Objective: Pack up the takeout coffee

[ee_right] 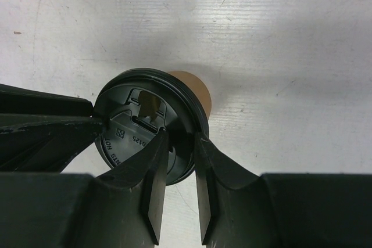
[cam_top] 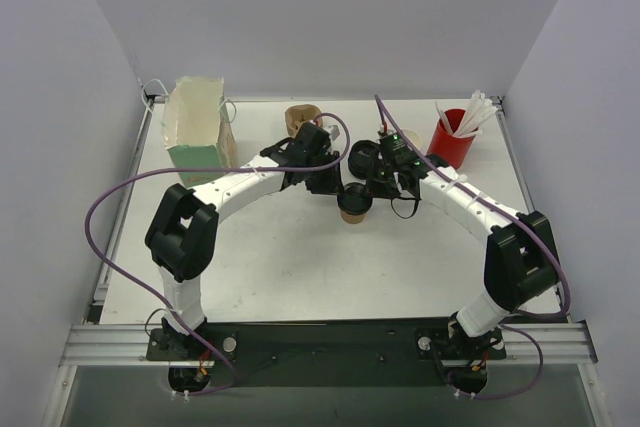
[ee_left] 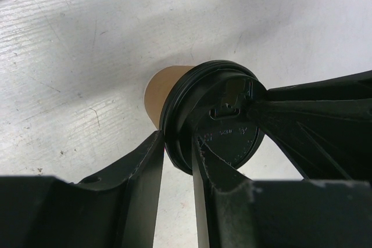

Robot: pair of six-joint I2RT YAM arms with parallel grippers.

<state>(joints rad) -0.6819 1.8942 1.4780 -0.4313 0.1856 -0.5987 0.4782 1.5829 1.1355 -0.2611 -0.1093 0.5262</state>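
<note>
Black lid (ee_left: 229, 117) seated on cup (ee_left: 160, 94), worktop (cam_top: 300, 267) centre; left claw (ee_left: 179, 143) and right claw (ee_right: 180, 137) pinch its rim; bag (cam_top: 200, 127) apparently not yet loaded.

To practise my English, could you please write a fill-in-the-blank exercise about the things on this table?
The takeout coffee has a ___ lid.
The red cup holds ___ sticks.
The paper bag stands on the robot's ___ side.
Missing words: black, white, left.
</note>
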